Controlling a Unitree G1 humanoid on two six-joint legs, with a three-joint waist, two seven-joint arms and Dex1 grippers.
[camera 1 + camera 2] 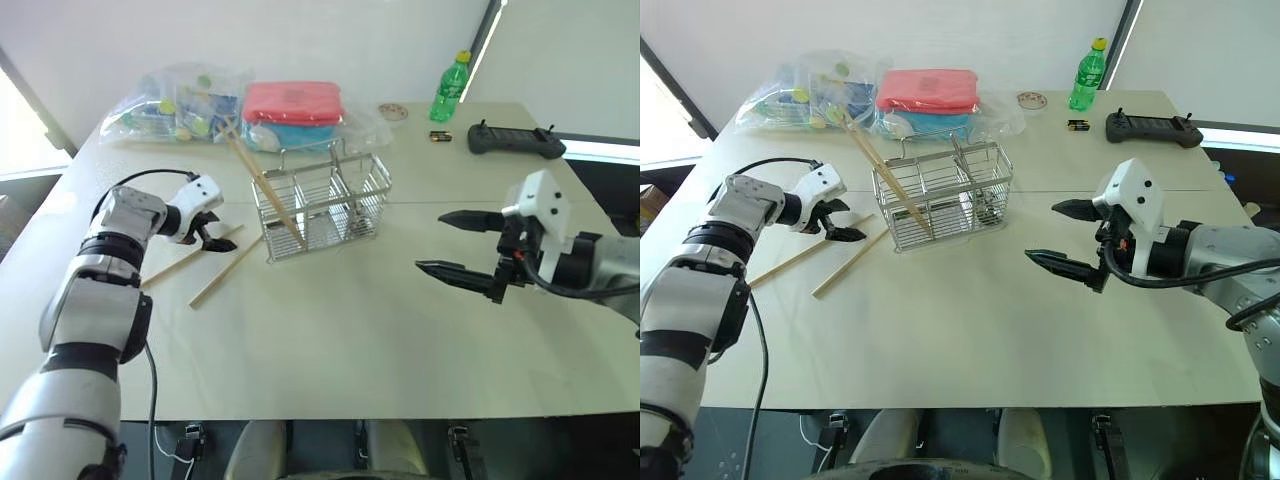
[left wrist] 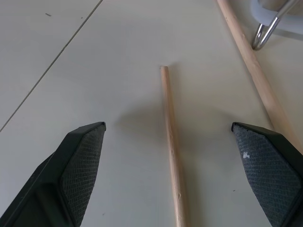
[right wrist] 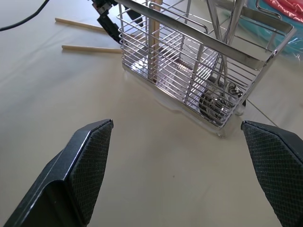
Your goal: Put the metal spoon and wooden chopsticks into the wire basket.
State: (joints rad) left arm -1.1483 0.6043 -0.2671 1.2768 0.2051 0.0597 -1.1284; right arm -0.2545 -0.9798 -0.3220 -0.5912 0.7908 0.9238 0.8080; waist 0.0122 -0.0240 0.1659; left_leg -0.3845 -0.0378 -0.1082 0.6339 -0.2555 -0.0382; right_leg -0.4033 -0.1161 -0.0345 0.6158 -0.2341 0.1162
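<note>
Wire basket (image 1: pixel 322 205): stands upright on the pale table (image 1: pixel 360 340), roughly mid-table; serves as the landmark for all entries below.
Chopsticks in basket (image 1: pixel 262 180): two wooden sticks lean in the basket's left compartment, upper ends tilted away toward the far left, above the rim.
Chopsticks on table (image 1: pixel 226 270): two more lie flat just left of the basket, side by side but apart, both slanting toward its near-left corner; one (image 2: pixel 171 146) runs up between the left fingers in the left wrist view.
Metal spoon (image 3: pixel 214 103): inside the basket, in its right-end compartment; shiny bowl low against the end wires.
Left gripper (image 1: pixel 212 232): released, jaws spread wide, empty; hovers left of the basket over the loose chopsticks, pointing down at them. No contact with the stick.
Right gripper (image 1: pixel 1062 236): released, jaws wide apart, empty; held above the table well to the right of the basket, pointing toward it.
Red-lidded container (image 1: pixel 293 103): behind the basket, beside clear plastic bags (image 1: pixel 175 100).
Green bottle (image 1: pixel 450 89): far behind the basket, to the right.
Black controller (image 1: pixel 515 139): right of the bottle, near the table's far right edge.
</note>
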